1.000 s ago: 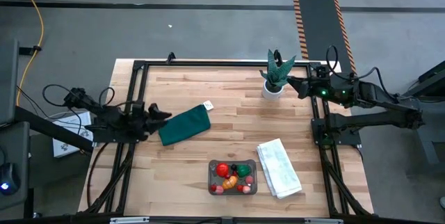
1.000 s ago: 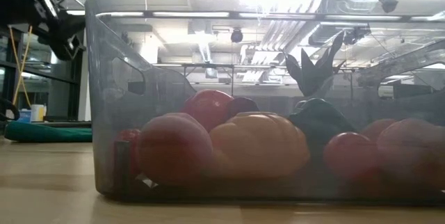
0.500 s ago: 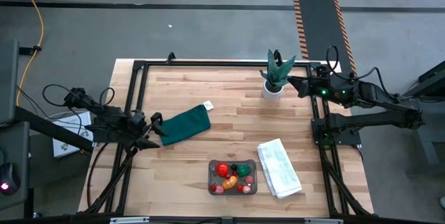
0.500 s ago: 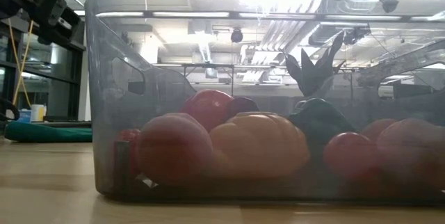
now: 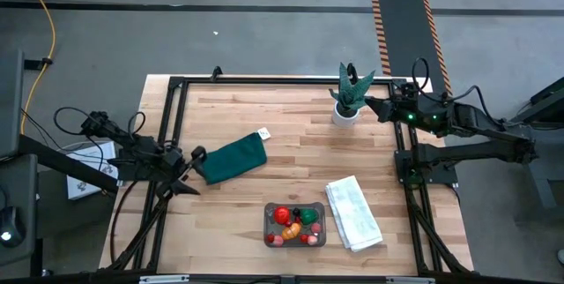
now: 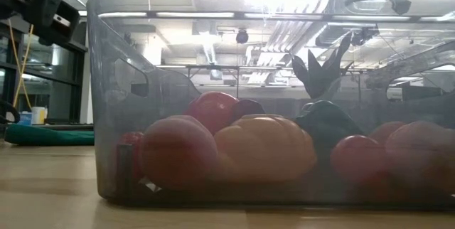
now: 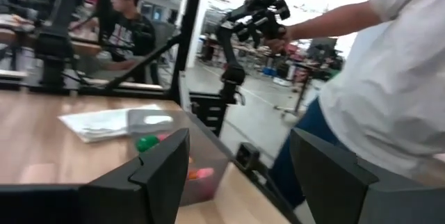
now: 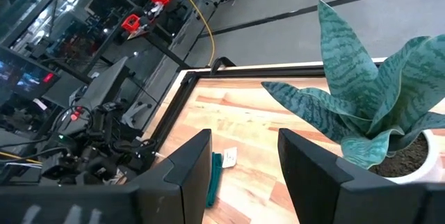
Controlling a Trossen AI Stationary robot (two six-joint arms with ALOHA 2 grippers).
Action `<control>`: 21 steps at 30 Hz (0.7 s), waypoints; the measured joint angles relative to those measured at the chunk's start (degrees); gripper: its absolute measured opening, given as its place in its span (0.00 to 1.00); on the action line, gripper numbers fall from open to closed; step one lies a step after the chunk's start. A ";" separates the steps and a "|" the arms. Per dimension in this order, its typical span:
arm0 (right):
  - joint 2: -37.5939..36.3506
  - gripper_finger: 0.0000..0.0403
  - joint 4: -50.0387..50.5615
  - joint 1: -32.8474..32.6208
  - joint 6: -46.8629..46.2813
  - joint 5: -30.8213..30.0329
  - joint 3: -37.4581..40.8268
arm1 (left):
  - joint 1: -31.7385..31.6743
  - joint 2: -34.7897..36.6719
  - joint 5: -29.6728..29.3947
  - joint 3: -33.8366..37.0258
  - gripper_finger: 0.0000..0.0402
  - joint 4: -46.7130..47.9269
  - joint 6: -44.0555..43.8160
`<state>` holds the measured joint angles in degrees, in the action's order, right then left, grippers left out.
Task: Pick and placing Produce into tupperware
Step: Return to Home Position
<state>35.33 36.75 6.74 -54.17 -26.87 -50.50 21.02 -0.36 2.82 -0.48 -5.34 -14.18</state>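
The tupperware (image 5: 295, 238) sits near the table's front edge, its bottom flat on the wood. The produce (image 5: 293, 220) lies inside it: red, orange, green and pink pieces, seen close in the low view as produce (image 6: 263, 147) behind the clear wall (image 6: 114, 87). My left gripper (image 5: 192, 170) hovers open at the table's left edge beside the dark green cloth, with nothing between its fingers (image 7: 163, 175). My right gripper (image 5: 377, 105) hangs open at the far right, just beside the potted plant (image 8: 375, 106), and holds nothing.
A dark green cloth (image 5: 233, 159) lies left of centre. A folded white towel (image 5: 354, 214) lies right of the tupperware. The potted plant (image 5: 349, 95) stands at the far edge. A person in a white shirt (image 7: 396, 78) stands beyond the table.
My left gripper has rolled and swung at the wrist, from pointing toward the dark green cloth round toward the table's near edge. It has stayed open and shifted toward that edge. The tupperware and produce have not moved.
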 joint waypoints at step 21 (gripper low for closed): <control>-0.17 0.39 1.47 0.00 0.17 0.61 0.00 | 1.14 -0.79 -2.22 -0.08 0.59 4.74 6.44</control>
<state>35.16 38.22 6.74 -54.00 -26.26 -50.50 22.15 -1.15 0.60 -0.56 -0.60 -7.74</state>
